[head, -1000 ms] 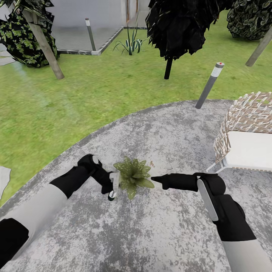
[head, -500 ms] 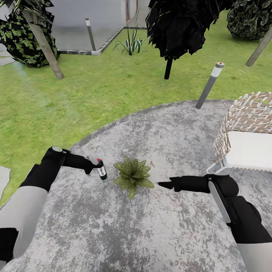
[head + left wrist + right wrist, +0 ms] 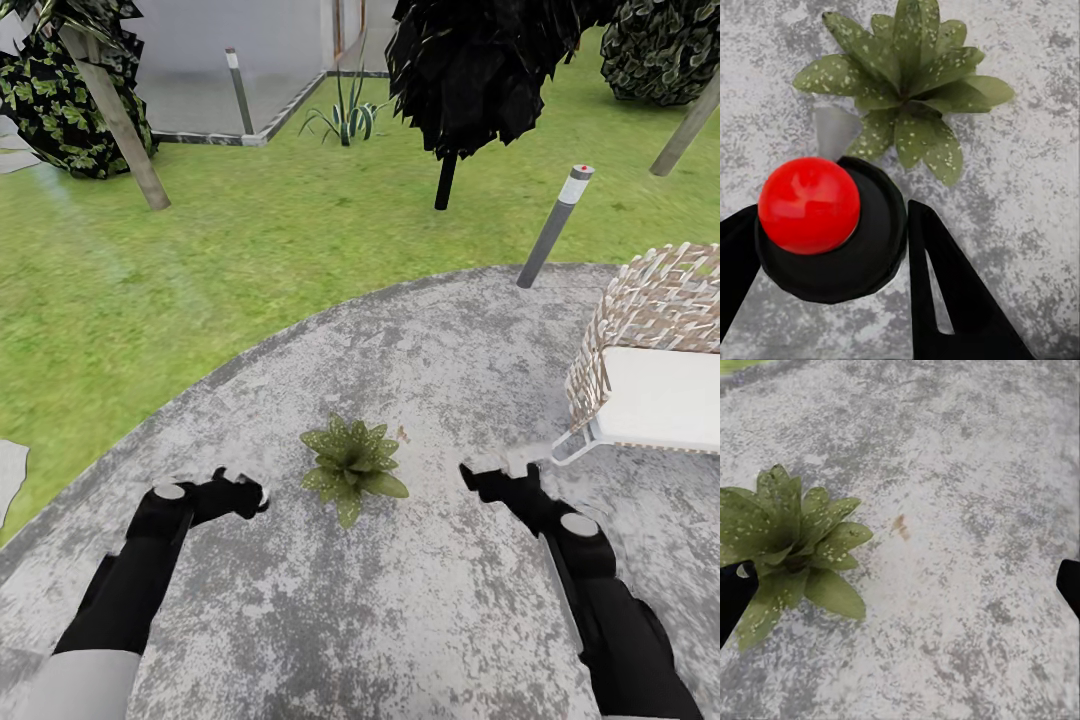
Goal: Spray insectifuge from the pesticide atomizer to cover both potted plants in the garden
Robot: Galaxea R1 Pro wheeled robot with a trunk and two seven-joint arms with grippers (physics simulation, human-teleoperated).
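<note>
The plant point(image 3: 351, 468) is a low rosette of pointed green leaves flecked with pale spots, sitting on the mottled grey patio point(image 3: 420, 340) between the two arms; its pot is hidden under the leaves. In the left wrist view the same rosette point(image 3: 906, 97) lies just beyond the atomizer point(image 3: 831, 229), seen from straight above as a black round top with a bright red button in its middle. No label or writing can be read on it from this angle. The left claw point(image 3: 245, 494) is closed on the atomizer, one black finger point(image 3: 952, 300) against each side of its cap, and in the head view it hangs just left of the plant. The right claw point(image 3: 478, 477) is near the plant's right side, apart from it, with nothing between its well-parted tips; the right wrist view shows the plant point(image 3: 787, 547) lying ahead. Beyond the patio lie the lawn point(image 3: 230, 240), a grey lamp point(image 3: 556, 224) with a red dot, and a wicker seat point(image 3: 655, 345).
</note>
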